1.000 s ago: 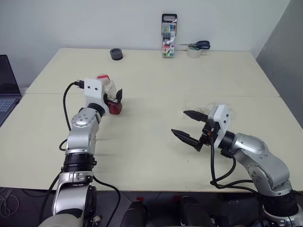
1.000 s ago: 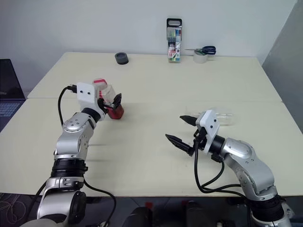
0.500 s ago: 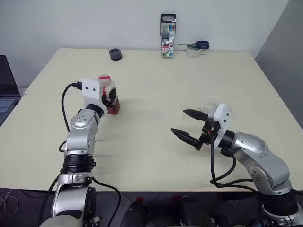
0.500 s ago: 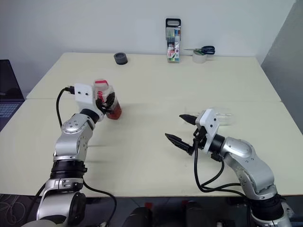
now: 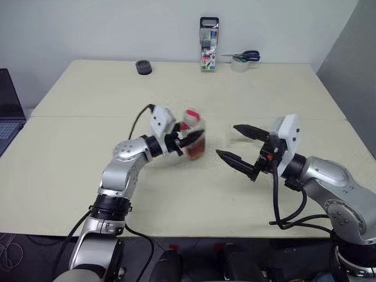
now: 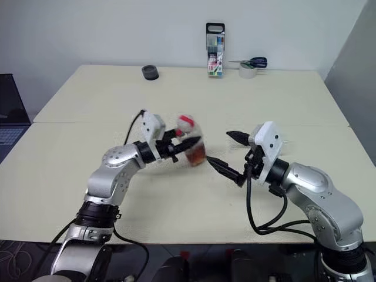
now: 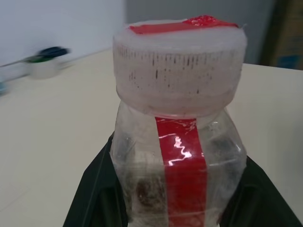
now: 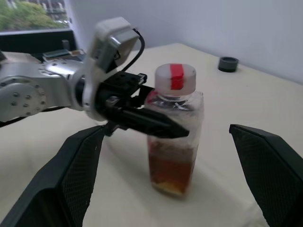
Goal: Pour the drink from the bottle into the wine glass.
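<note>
Clamped on the bottle [image 5: 193, 141] at centre frame, left gripper [image 5: 189, 140], black fingers [image 7: 97, 189] pressed flat against both squarish sides below the neck. Spread wide and empty just right of it, right gripper [image 5: 239, 145], tips toward the bottle. Upright and capped still, red-and-white cap [image 8: 175, 78] on top, reddish-brown drink [image 8: 171, 171] filling only the lower part. Barely visible behind the right gripper, right of centre, wine glass [image 5: 237, 134], its pose impossible to read. Probably light and slightly springy, thin plastic likely to dent under a hard squeeze and to slip if smooth; flat sides below the shoulder the safest hold, cap left free for the other gripper. Compared with a second ago: bottle carried from left of frame to centre, left jaws now tight, right gripper slightly higher.
</note>
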`<state>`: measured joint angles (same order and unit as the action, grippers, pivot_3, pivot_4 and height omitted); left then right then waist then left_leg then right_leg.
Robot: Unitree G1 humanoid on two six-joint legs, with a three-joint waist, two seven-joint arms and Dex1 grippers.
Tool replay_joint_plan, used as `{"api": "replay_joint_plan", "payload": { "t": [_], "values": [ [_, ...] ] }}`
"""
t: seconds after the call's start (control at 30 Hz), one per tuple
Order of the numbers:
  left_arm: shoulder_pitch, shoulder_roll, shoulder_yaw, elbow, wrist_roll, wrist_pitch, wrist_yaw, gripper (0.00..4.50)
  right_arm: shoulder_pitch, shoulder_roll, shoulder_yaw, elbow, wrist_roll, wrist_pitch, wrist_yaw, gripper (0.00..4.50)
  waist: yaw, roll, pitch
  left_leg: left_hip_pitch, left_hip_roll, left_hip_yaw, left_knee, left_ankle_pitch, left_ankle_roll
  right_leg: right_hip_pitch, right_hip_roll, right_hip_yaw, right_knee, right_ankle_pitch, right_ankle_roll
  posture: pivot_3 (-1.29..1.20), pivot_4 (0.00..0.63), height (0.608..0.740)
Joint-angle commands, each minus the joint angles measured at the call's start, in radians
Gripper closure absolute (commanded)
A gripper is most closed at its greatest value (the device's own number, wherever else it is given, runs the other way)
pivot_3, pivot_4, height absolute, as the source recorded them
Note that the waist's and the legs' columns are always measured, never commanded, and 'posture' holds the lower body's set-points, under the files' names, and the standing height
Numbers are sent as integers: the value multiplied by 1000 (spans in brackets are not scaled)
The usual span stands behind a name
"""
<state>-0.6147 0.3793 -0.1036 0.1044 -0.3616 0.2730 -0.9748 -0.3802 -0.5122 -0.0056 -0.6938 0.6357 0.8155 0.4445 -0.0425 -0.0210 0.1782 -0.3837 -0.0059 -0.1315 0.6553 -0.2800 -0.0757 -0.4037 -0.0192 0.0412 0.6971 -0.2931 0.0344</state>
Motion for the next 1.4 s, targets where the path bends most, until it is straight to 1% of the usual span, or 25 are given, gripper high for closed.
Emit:
{"api": "replay_joint_plan", "payload": {
  "t": [0.03, 0.27, 0.57, 0.67, 0.7, 0.73, 0.87, 1.0, 1.07, 1.13, 1.2, 1.27, 1.3, 1.4],
  "values": [
    [-61, 19, -18, -7, -46, 9, -126, 2711, -58, 44, 27, -7, -32, 9, -75, 0, -1, 0, 0, 0, 0, 0, 0, 0, 0, 0, 0, 0, 0, 0, 0, 0, 150, 740],
    [-116, 19, -27, 66, -26, -14, -208, 2711, -135, 114, 68, 24, -78, 28, -149, 0, -2, 0, 0, -1, -1, 0, 0, 0, 0, 0, -1, 0, 0, 0, 0, 0, 150, 740],
    [-125, 10, -28, 98, 5, -52, -229, 2711, -159, 156, 118, 60, -129, 31, -173, 0, -8, 0, 0, -1, -1, 0, 0, 0, 0, -1, -1, 0, 0, 0, 0, 0, 150, 740],
    [-123, 10, -27, 107, 17, -68, -233, 2711, -165, 165, 134, 69, -140, 38, -170, 578, -8, 0, 0, -1, -1, -1, 0, 0, 0, -1, -1, 0, 0, 0, 0, 0, 150, 740],
    [-122, 10, -27, 109, 18, -71, -235, 2711, -167, 170, 136, 72, -146, 35, -171, 1014, -8, 0, 0, -1, -1, -1, 0, 0, 0, -1, -1, 0, 0, 0, 0, 0, 150, 740],
    [-121, 10, -28, 110, 20, -73, -236, 2711, -168, 176, 133, 73, -148, 34, -173, 1254, -9, 0, 0, -1, -1, -1, 0, 0, 0, -1, -1, 0, 0, 0, 0, 0, 150, 740],
    [-116, 11, -28, 112, 26, -81, -238, 2712, -167, 179, 137, 73, -139, 42, -151, 2643, -9, 0, 0, -1, -1, -1, 0, 0, 0, -1, -1, 0, 0, 0, 0, 0, 150, 740],
    [-114, 13, -30, 108, 28, -86, -241, 2712, -163, 169, 147, 75, -122, 40, -106, 2676, -9, 0, 0, -1, -1, -1, 0, 0, 0, -1, -1, 0, 0, 0, 0, 0, 150, 740],
    [-117, 15, -33, 107, 29, -92, -252, 2712, -175, 139, 156, 100, -105, 3, -13, 2676, -9, 0, 0, -1, -1, -1, 0, 0, 0, -1, -1, 0, 0, 0, 0, 0, 150, 740],
    [-119, 21, -38, 108, 32, -105, -272, 2713, -214, 55, 172, 192, -119, -87, 171, 2676, -9, 1, 1, -1, -1, 0, 0, 0, 0, -1, -1, 0, -1, 0, 0, 0, 150, 740],
    [-119, 28, -49, 115, 47, -137, -297, 2714, -276, -37, 202, 336, -164, -202, 368, 2676, -10, 1, 1, -1, -1, 0, 1, 0, 1, -1, -1, 0, -1, 0, 0, 0, 150, 740],
    [-121, 27, -51, 124, 50, -144, -309, 2714, -333, -89, 221, 456, -179, -267, 507, 2676, -11, 1, 1, -1, -1, 1, 1, 0, 1, 0, -1, 0, -1, 0, 0, 0, 150, 740],
    [-121, 27, -53, 127, 52, -151, -314, 2715, -356, -96, 220, 494, -170, -269, 542, 2676, -12, 1, 1, 0, -1, 0, 0, 0, 1, 0, -1, 0, -1, 0, 0, 0, 150, 740],
    [-120, 21, -48, 130, 56, -161, -306, 2718, -364, -88, 200, 521, -135, -226, 550, 2676, -13, 1, 1, -1, 0, 0, 0, 0, 1, -1, 0, 0, -1, 0, 0, 0, 150, 740]
  ]
}}
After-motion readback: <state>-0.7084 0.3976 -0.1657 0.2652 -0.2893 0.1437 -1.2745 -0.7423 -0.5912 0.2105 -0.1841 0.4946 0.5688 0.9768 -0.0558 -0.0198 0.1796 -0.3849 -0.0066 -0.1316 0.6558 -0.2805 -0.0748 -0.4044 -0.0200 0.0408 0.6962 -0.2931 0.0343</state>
